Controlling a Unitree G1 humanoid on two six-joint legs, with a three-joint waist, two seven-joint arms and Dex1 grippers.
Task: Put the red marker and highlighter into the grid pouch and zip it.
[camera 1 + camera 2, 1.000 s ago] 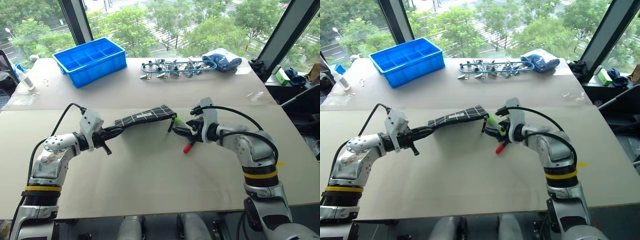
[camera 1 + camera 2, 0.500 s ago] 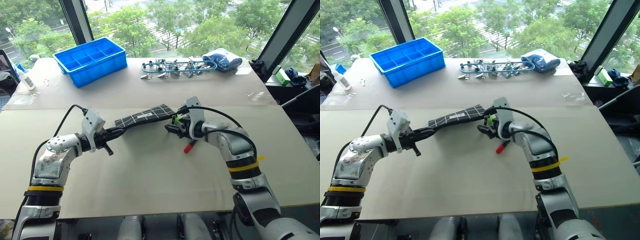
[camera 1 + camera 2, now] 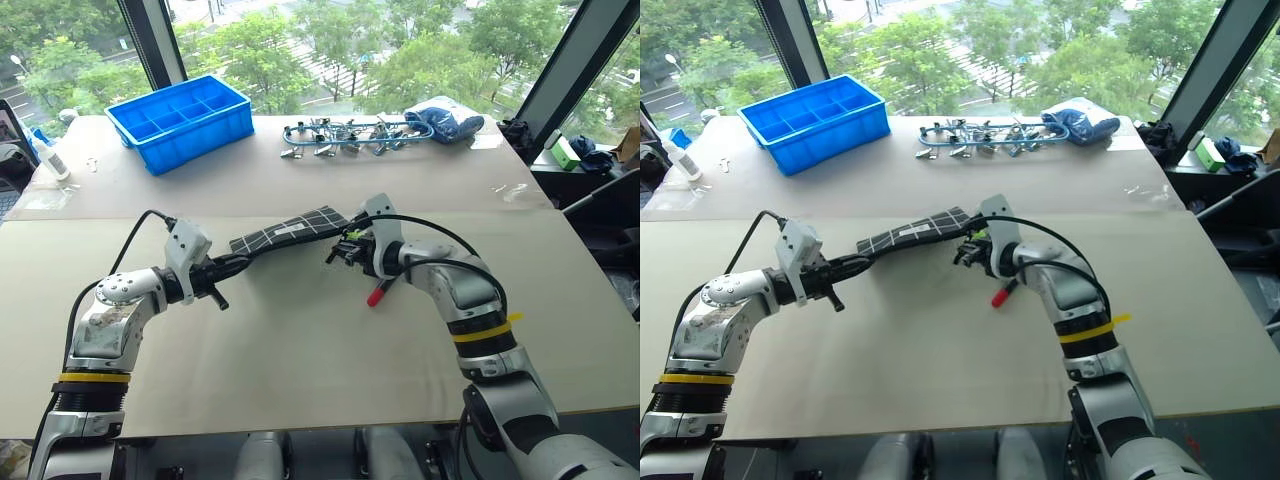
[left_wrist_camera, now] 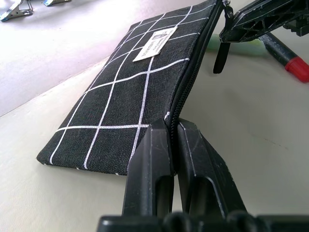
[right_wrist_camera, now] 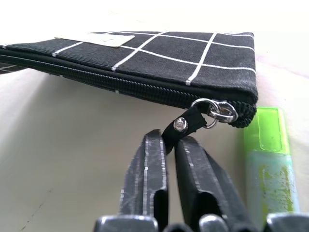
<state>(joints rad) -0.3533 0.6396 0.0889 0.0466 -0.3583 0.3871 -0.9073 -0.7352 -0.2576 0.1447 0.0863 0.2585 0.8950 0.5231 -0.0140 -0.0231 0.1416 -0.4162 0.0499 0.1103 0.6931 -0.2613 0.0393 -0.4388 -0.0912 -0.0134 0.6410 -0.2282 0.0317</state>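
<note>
The grid pouch [image 3: 290, 229], black with white lines and a small white label, is held just off the table, tilted. My left gripper [image 3: 243, 261] is shut on its near-left corner at the zipper edge [image 4: 170, 118]. At the pouch's right end my right gripper [image 3: 338, 252] is shut on the black zipper-pull strap [image 5: 186, 124]. The zipper looks closed along the edge. Beside that end the light-green highlighter [image 5: 268, 159] lies on the table. The red marker [image 3: 377, 294], black with a red cap, lies under my right forearm.
At the back left stands a blue divided bin [image 3: 180, 120]. Metal clips [image 3: 340, 135] and a blue cloth bundle [image 3: 445, 118] lie along the back. A white bottle [image 3: 50, 155] sits at the far left edge.
My right gripper moved left to the pouch's right end and shut on the zipper-pull strap. The left gripper kept its hold and place.
</note>
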